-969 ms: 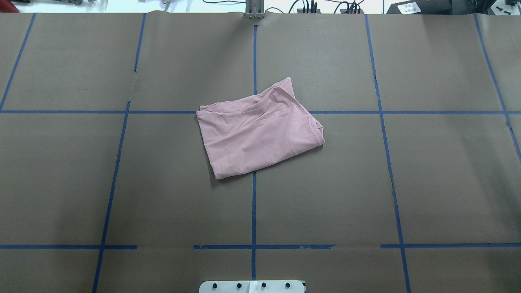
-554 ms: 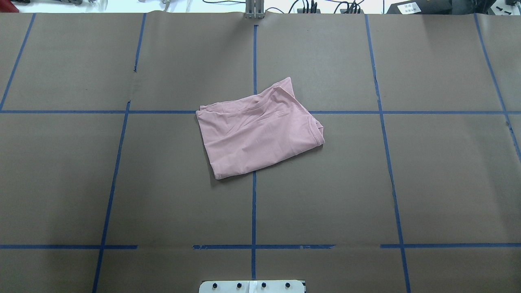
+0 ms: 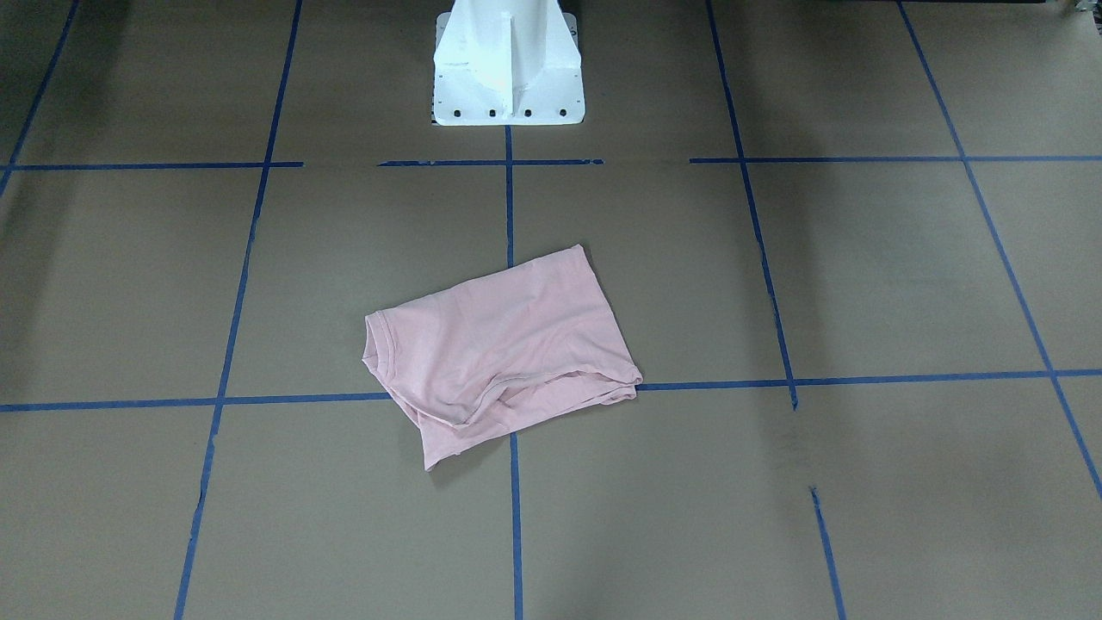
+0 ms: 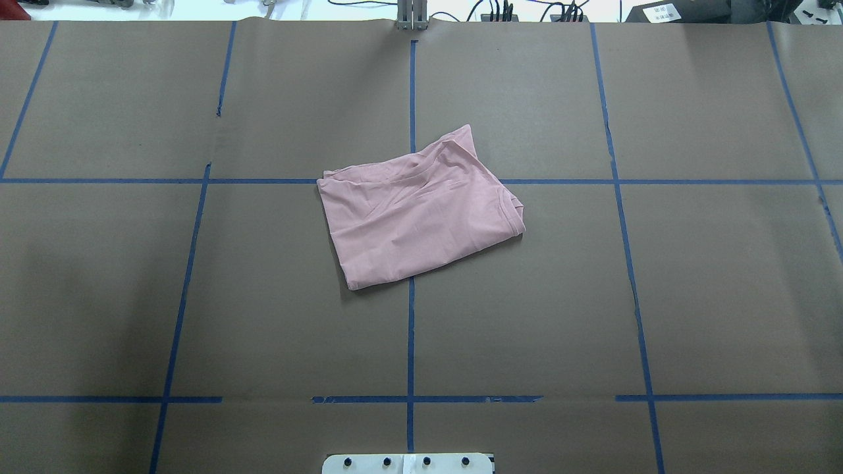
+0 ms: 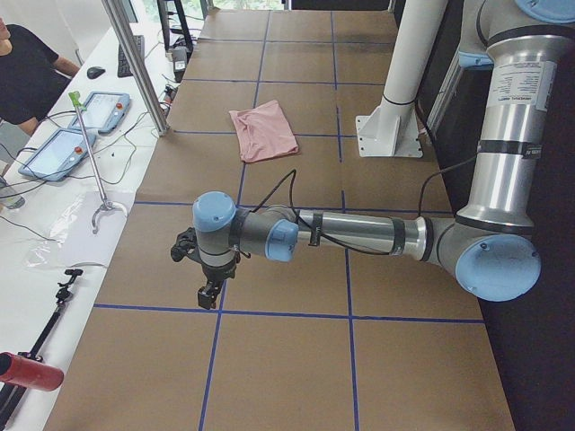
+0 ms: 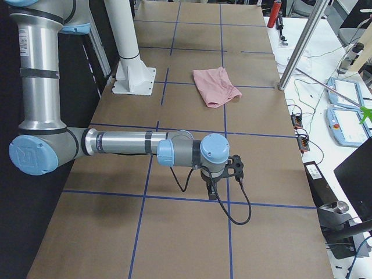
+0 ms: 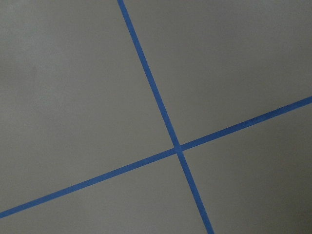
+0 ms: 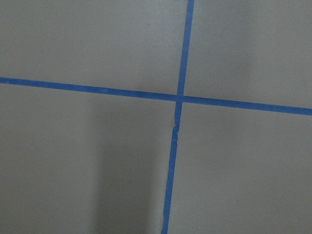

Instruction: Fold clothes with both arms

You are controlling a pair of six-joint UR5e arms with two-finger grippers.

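Nearest the robot, at the 6 o'clock edge of the overhead view, one white bolted pedestal plate sits on the brown paper-covered table. Blue tape lines rule the table into squares. Farther out toward 12 o'clock, about mid-table, the one pale pink folded T-shirt lies flat across a tape crossing. It forms a slanted rectangle with a stitched rim at its 3 o'clock end and one corner poking toward 1 o'clock. Past it, black cables run along the 12 o'clock edge.

There are two arms. Seen from the table's left end, the near grey tubular left arm, with light blue joint caps, stretches low over the paper. Its black left gripper points down beside a tape crossing. I cannot tell whether its fingers are parted or closed. The T-shirt lies well apart, toward 12 o'clock.

From the right end, the matching right arm reaches out the same way. Its black right gripper hangs over bare paper, and how far its fingers are open I also cannot tell. The T-shirt is again well beyond it.

Farthest, two blue-grey tablet pendants rest on a white side table, beside a person in a black top.
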